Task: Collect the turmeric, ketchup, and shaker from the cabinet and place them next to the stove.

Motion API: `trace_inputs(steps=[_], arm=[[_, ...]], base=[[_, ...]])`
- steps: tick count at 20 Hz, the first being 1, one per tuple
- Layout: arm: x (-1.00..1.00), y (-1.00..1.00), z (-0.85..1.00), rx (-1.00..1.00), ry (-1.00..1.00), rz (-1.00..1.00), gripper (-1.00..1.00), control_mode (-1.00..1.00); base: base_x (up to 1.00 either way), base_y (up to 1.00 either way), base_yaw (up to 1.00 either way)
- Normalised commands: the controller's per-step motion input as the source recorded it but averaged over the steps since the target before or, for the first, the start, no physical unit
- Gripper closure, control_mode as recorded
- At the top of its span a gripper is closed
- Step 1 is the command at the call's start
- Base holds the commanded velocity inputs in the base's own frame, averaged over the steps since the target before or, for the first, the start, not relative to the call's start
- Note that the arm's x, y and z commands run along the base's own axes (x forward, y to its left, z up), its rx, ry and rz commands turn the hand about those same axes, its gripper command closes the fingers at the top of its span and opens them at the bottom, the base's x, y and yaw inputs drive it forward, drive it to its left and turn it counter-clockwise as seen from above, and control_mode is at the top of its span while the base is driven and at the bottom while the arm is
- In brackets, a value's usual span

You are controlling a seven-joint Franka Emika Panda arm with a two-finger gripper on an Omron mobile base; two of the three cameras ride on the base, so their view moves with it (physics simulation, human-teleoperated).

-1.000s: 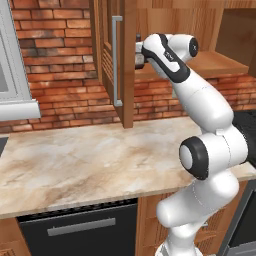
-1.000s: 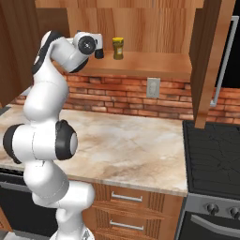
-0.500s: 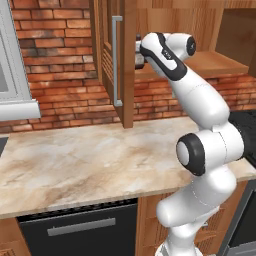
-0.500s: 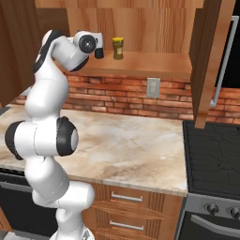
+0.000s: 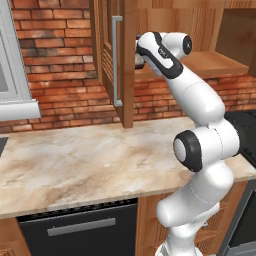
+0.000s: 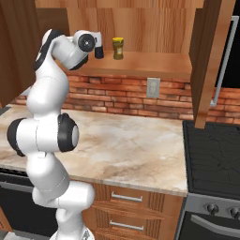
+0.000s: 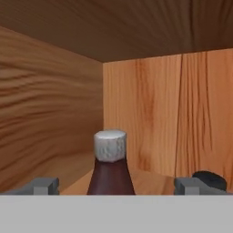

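Note:
In the hand view, the ketchup [image 7: 110, 169], a dark maroon bottle with a pale grey cap, stands on the cabinet's wood shelf [image 7: 150, 179]. It is centred between my two fingertips [image 7: 43, 185]. My gripper [image 7: 116, 185] is open, with a gap on each side of the bottle. The black shaker [image 7: 208, 178] peeks out behind the right fingertip. In the right base view, the yellow turmeric jar [image 6: 118, 48] stands on the shelf [image 6: 150, 63] just right of my gripper [image 6: 99, 49]. The stove [image 6: 214, 159] lies at the right. My gripper [image 5: 140, 56] reaches in past the slatted door [image 5: 109, 55].
The cabinet's other open door [image 6: 206, 61] with its grey handle [image 6: 225, 61] hangs over the stove's left edge. The marbled counter [image 6: 126, 145] runs between my arm and the stove. A wall outlet [image 6: 152, 87] sits on the brick. A black dishwasher front [image 5: 75, 231] is below the counter.
The hand has edged slightly further into the cabinet. The jaws stay open and the bottles have not moved.

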Motion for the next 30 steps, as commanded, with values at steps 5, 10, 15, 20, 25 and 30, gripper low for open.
trace_inputs(steps=[5, 10, 15, 20, 25, 30], arm=[[0.08, 0.14, 0.0, 0.0, 0.0, 0.0, -1.0, -1.0], [0.06, 0.1, 0.0, 0.0, 0.01, 0.0, 1.0, -1.0], [0.03, 0.0, 0.0, 0.0, 0.01, 0.0, 1.0, -1.0], [0.0, 0.0, 0.0, 0.0, 0.0, 0.0, 1.0, -1.0], [-0.14, 0.0, 0.0, 0.0, -0.05, 0.0, 1.0, -1.0], [-0.45, 0.0, 0.0, 0.0, -0.07, 0.0, 1.0, -1.0]], base=[[0.0, 0.0, 0.0], [0.0, 0.0, 0.0], [0.0, 0.0, 0.0], [0.0, 0.0, 0.0], [0.0, 0.0, 0.0], [0.0, 0.0, 0.0]])
